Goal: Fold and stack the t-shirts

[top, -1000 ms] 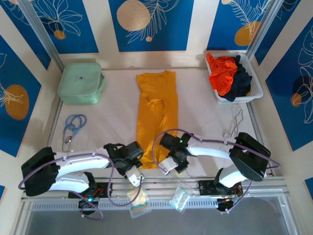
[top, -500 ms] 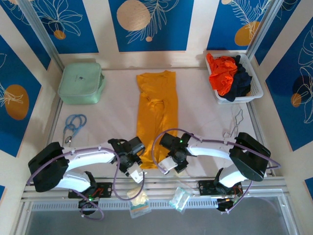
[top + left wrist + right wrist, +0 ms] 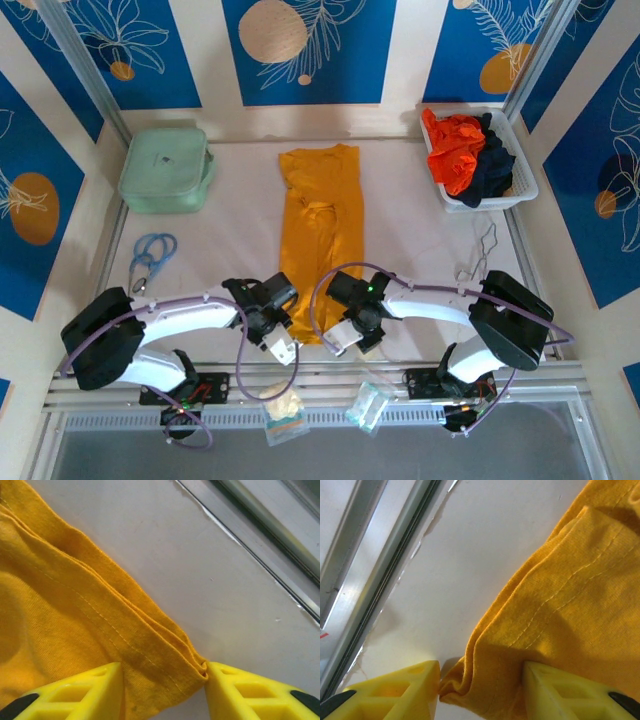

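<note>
The left gripper [image 3: 164,674] holds its jaws apart, astride one near corner of the golden-yellow t-shirt [image 3: 65,605], whose folded hem touches one finger. The right gripper [image 3: 481,669] has its jaws likewise parted around the other near corner, with bunched cloth between them. Beyond both jaws the shirt lies as a long narrow strip on the counter [image 3: 240,240]. Well beyond the right jaws, a basket [image 3: 482,204] holds the orange-red t-shirt [image 3: 452,150] and the navy t-shirt [image 3: 495,165].

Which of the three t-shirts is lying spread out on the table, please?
The yellow tee; the orange tee and navy tee lie crumpled in the basket.
</note>
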You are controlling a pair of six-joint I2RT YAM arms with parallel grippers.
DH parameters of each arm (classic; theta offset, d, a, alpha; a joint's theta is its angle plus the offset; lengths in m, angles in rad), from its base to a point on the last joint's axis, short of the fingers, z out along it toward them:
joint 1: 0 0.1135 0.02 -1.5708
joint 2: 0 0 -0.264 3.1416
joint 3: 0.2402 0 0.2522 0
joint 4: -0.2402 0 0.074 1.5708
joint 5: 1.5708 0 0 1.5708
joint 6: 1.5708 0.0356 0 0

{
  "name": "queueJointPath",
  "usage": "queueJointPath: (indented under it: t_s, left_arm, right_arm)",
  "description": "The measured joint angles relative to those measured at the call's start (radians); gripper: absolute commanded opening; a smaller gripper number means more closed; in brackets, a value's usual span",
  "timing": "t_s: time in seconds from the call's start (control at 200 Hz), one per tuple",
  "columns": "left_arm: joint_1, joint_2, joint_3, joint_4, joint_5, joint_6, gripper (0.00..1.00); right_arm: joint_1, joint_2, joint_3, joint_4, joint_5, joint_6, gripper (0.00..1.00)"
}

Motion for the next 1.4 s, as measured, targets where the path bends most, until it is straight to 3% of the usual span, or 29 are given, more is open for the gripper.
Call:
queueJointPath:
  t_s: [0.555,0.78,0.81,0.851,0.901,1.081,1.266,1.401]
  left_arm:
    - [0.0,0.058,0.027,-0.063,0.027,-0.008,0.39]
    - [0.0,0.132,0.084,-0.11,0.031,-0.032,0.33]
    - [0.0,0.137,0.088,-0.113,0.031,-0.038,0.28]
    - [0.0,0.142,0.092,-0.114,0.034,-0.045,0.09]
    - [0.0,0.143,0.097,-0.103,0.041,-0.047,0.0]
    - [0.0,0.129,0.099,-0.098,0.043,-0.065,0.0]
    - [0.0,0.091,0.078,-0.074,0.036,-0.087,0.0]
    - [-0.011,0.019,0.078,-0.072,0.008,-0.132,0.0]
  right_arm:
    - [0.0,0.0,0.001,0.0,0.0,0.009,0.45]
    - [0.02,0.0,0.001,0.003,0.009,0.034,0.29]
    - [0.021,0.0,0.001,0.005,0.011,0.037,0.26]
    - [0.022,0.001,0.001,0.006,0.015,0.042,0.22]
    - [0.022,0.004,0.003,0.008,0.018,0.047,0.18]
    - [0.022,0.009,0.014,0.006,0.024,0.052,0.0]
    - [0.024,-0.014,0.013,-0.024,0.026,0.064,0.0]
    - [0.027,-0.116,0.009,-0.068,0.022,0.085,0.0]
